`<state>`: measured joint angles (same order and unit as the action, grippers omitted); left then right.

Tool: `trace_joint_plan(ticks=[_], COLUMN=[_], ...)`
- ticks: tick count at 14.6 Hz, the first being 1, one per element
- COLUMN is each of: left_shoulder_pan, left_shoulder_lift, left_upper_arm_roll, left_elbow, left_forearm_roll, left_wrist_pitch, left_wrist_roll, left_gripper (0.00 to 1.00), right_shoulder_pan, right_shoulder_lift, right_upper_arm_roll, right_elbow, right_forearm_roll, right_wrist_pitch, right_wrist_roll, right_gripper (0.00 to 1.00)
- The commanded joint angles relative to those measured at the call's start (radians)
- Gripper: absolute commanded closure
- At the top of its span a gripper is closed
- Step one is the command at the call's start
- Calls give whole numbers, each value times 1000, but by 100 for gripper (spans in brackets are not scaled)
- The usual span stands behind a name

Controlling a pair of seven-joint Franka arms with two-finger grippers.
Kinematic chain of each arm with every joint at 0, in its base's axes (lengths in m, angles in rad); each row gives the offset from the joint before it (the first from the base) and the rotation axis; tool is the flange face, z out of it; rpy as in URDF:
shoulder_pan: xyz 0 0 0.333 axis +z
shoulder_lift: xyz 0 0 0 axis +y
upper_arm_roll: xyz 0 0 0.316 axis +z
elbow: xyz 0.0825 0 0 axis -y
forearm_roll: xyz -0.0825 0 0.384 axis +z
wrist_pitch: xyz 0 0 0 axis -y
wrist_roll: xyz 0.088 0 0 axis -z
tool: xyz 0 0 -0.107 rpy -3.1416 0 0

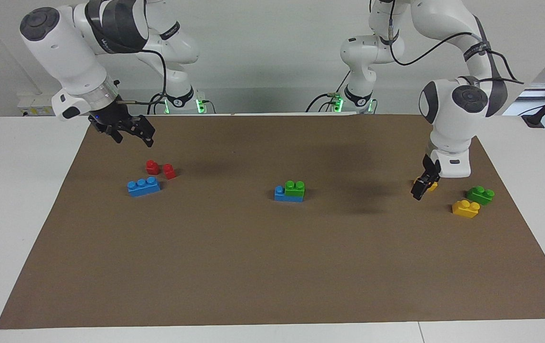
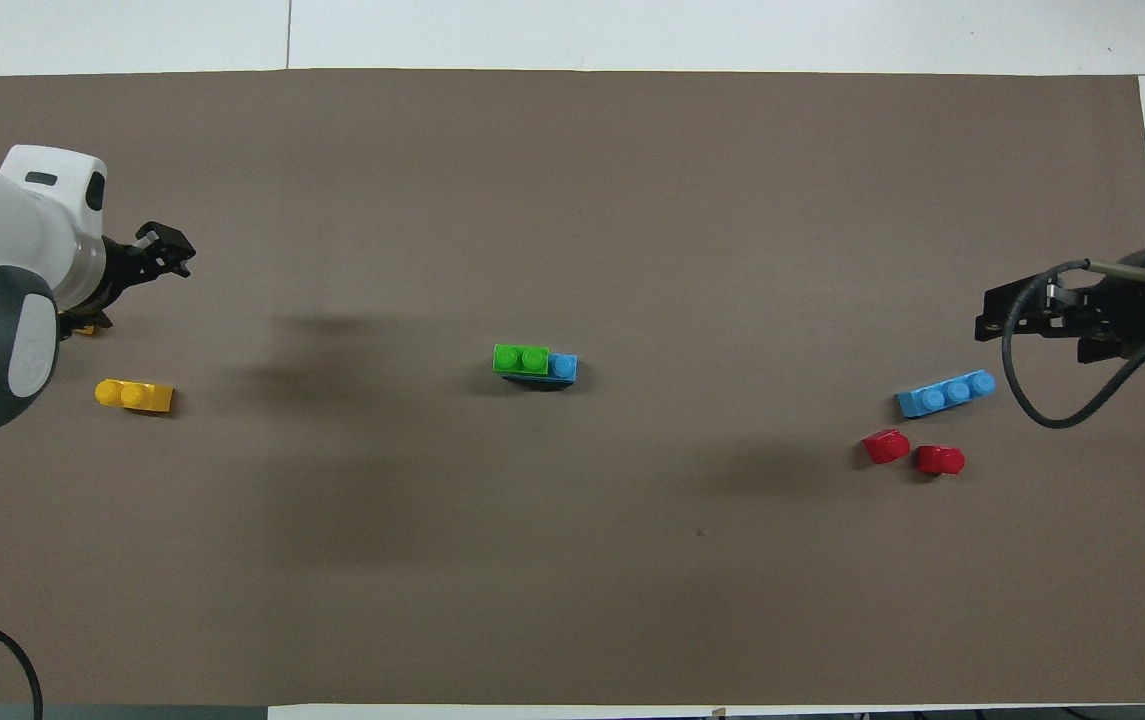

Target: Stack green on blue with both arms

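The bright green two-stud brick [image 1: 295, 188] sits on one end of a blue three-stud brick [image 1: 281, 194] at the middle of the brown mat. In the overhead view the green brick [image 2: 520, 358] covers most of the blue brick [image 2: 564, 367], leaving one blue stud showing. Neither gripper touches the stack. My right gripper [image 1: 133, 136] is open and empty, raised over the mat at the right arm's end [image 2: 984, 315]. My left gripper [image 1: 418, 193] is raised at the left arm's end, near a yellow brick [image 1: 432, 186]; it also shows in the overhead view [image 2: 182, 256].
A second blue three-stud brick [image 1: 143, 186] and two red bricks [image 1: 152, 166] [image 1: 169, 171] lie at the right arm's end. A darker green brick [image 1: 480, 195] and another yellow brick [image 1: 465, 208] lie at the left arm's end. The mat [image 1: 272, 267] covers most of the white table.
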<state>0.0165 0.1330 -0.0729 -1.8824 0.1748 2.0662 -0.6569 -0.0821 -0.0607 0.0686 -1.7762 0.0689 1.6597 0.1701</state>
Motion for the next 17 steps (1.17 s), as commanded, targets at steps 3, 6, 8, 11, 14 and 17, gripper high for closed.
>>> trace_joint_plan(ticks=[3,6,8,11,14,17], left_shoulder_pan=[14,14,11,0,-1,3], left_shoulder_lift=[-7,-21,-61,-114,-128,-139], left_upper_arm_roll=[-5,-2,-5,-19,-22,-14], left_elbow=[158,241,258,259,259,281], left_forearm_roll=[-35,-41,-78,-80,-74,-83], left_wrist_pitch=[-275,-447,-529,-629,-647,-650], left_wrist_roll=[328,450,450,451,474,640], left_gripper=[0,0,0,0,0,0], right_shoulder_pan=[-16,-13,-8,-15,-18,-18], right_shoulder_lift=[35,36,35,35,36,35], right_upper_arm_roll=[14,16,14,14,14,14], right_elbow=[72,72,72,70,70,70], right_forearm_roll=[-74,-64,-66,-67,-67,-66], right_wrist_pitch=[-55,-61,-66,-64,-63,-63], right_wrist_roll=[-77,-77,-73,-73,-73,-73], right_gripper=[0,0,0,0,0,0])
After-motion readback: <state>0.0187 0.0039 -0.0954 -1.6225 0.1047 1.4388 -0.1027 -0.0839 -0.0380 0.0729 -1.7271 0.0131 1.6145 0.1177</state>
